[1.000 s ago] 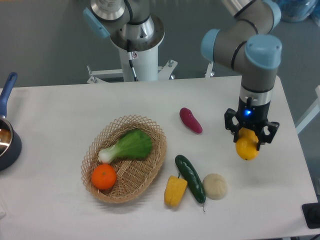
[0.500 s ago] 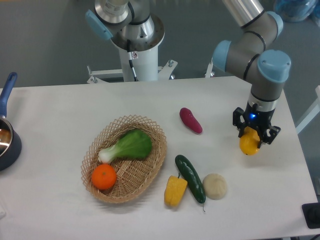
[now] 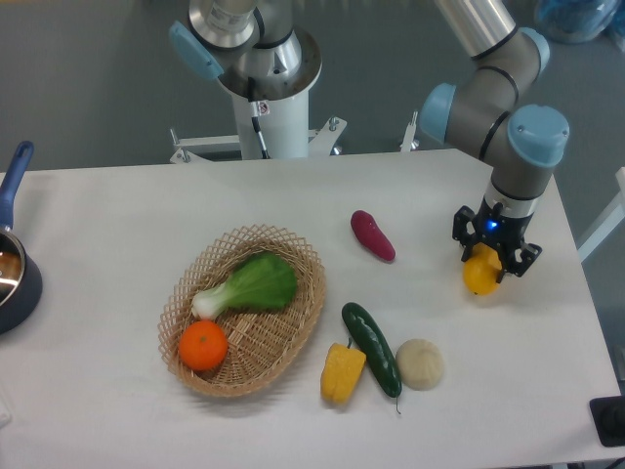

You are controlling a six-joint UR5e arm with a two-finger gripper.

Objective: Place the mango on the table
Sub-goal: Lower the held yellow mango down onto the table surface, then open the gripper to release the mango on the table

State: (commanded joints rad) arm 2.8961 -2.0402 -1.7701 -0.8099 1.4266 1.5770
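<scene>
Camera view from above and in front looks down on a wide white desk whose plain top fills most of the frame, with a dull grey floor behind it and a white pedestal carrying the arm's base at the far edge. At the right side of the desk the tool points straight down, its two black fingers closed on the mango, which shows yellow-orange between and below them; whether the fruit touches the surface or hangs just above it cannot be told. A blue light glows on the tool's wrist above the fingers. Left of the mango, well apart, lies a purple sweet potato. Nearer the front edge, a dark green cucumber lies diagonally with a yellow pepper just beside it on the left and a pale round bun-like item on its right. A woven wicker basket sits near the middle, holding a leafy bok choy and a round orange. At the far left edge a dark pot with a blue handle is partly cut off by the frame.
</scene>
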